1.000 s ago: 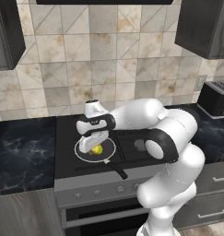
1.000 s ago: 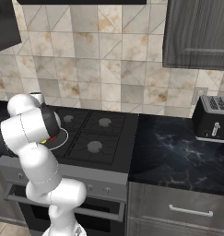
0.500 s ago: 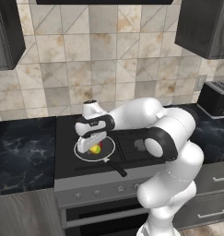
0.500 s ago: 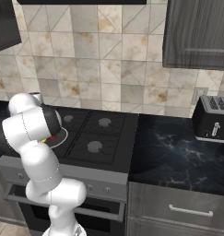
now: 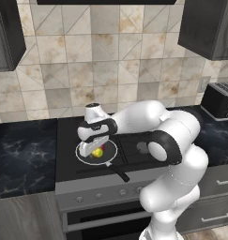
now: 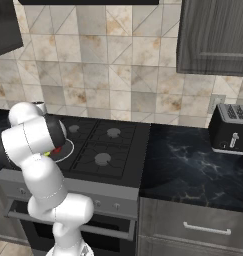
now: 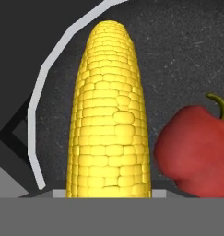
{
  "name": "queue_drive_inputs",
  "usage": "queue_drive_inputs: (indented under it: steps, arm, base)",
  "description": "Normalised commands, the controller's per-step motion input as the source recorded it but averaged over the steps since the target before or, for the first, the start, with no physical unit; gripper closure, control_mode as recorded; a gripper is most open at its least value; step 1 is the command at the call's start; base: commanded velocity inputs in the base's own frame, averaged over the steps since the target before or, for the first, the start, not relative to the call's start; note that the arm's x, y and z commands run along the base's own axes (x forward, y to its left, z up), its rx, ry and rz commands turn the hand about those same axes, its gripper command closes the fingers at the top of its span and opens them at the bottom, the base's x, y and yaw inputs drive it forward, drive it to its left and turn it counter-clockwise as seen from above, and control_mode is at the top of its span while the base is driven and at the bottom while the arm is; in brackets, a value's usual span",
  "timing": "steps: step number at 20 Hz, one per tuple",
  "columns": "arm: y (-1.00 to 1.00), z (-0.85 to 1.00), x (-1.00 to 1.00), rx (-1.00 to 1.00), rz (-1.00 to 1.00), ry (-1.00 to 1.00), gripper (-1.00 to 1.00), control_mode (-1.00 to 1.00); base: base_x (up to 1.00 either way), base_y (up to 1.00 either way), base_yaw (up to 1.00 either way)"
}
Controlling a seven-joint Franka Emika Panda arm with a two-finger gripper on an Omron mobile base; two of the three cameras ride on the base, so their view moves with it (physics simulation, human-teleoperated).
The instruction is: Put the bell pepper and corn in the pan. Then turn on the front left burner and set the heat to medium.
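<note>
Left base view: tool (image 5: 96, 146) low over pan (image 5: 110, 145), left of frame centre, on stove's near left grate; yellow corn (image 5: 95, 151) and red bell pepper (image 5: 102, 151) beneath it.

Right base view: arm hides most of pan (image 6: 67, 149); sliver of pepper (image 6: 56, 149) at left.

Hand view: tool clenched on corn (image 7: 109, 115), cob's long axis running up frame, within pan rim (image 7: 37, 110); glossy bell pepper (image 7: 196, 150) just beside, lower right.

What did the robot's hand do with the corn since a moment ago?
The gripper stayed roughly in place over the pan, holding the corn beside the bell pepper. It has not let go. The pan, pepper and stove stayed where they were.
</note>
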Motion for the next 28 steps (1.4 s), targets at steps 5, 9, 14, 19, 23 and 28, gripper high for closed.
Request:
queue_drive_inputs:
  steps: [5,9,14,19,23,28]
  arm:
    - [0.0,0.0,-0.01,0.0,0.0,0.0,-1.0,-1.0]
    - [-0.04,0.06,-0.09,0.0,0.0,-0.03,-1.0,-1.0]
    - [-0.06,0.38,-0.28,0.0,0.0,-0.09,-1.0,-1.0]
    - [-0.23,0.31,-0.4,0.04,-0.01,-0.09,-1.0,-1.0]
    - [-0.14,0.1,-0.5,0.09,-0.08,-0.1,-1.0,-1.0]
    - [0.01,0.0,-0.67,0.13,-0.14,-0.19,-1.0,-1.0]
  base:
    - [0.0,0.0,0.0]
    - [0.0,0.0,0.0]
    - [0.0,0.0,0.0]
    - [0.0,0.0,0.0]
    - [0.0,0.0,0.0]
    - [0.0,0.0,0.0]
